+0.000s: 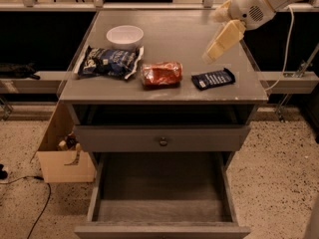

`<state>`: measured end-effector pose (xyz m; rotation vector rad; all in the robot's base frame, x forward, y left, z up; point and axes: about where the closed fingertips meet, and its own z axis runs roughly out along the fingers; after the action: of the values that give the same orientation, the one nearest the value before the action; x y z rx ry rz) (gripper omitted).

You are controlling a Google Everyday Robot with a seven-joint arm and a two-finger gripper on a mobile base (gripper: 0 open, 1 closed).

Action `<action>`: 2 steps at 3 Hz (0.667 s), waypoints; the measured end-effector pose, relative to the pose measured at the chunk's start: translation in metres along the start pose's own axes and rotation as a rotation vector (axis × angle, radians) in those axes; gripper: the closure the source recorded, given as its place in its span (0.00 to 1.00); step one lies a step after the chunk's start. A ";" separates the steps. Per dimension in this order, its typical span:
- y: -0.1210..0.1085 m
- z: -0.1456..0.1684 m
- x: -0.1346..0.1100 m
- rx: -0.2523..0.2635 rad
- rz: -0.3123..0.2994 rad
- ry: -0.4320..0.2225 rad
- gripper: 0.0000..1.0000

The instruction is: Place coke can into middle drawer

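Red-orange coke can (pixel 161 74) lay on its side on the grey worktop (pixel 174 29), near the middle of the front edge, between a dark blue snack bag (pixel 107 62) and a flat navy packet (pixel 213 78). Cream-coloured hand (pixel 210 55) hovered above the right edge, apart from the can; it was fully open. Below, the middle drawer (pixel 159 193) stood pulled out.

Looks like a robotics lab: speckled floor (pixel 279 183), loose cable (pixel 42 205), cardboard box (pixel 65 166) beside a grey drawer cabinet (pixel 162 139), gripper (pixel 212 51) hovering over its tabletop (pixel 174 34).
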<state>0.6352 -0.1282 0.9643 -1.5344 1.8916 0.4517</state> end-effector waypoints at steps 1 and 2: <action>-0.001 0.000 0.000 0.005 0.001 -0.003 0.00; -0.008 0.006 -0.006 0.082 0.023 -0.049 0.00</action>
<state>0.6452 -0.1226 0.9651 -1.4372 1.8694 0.4134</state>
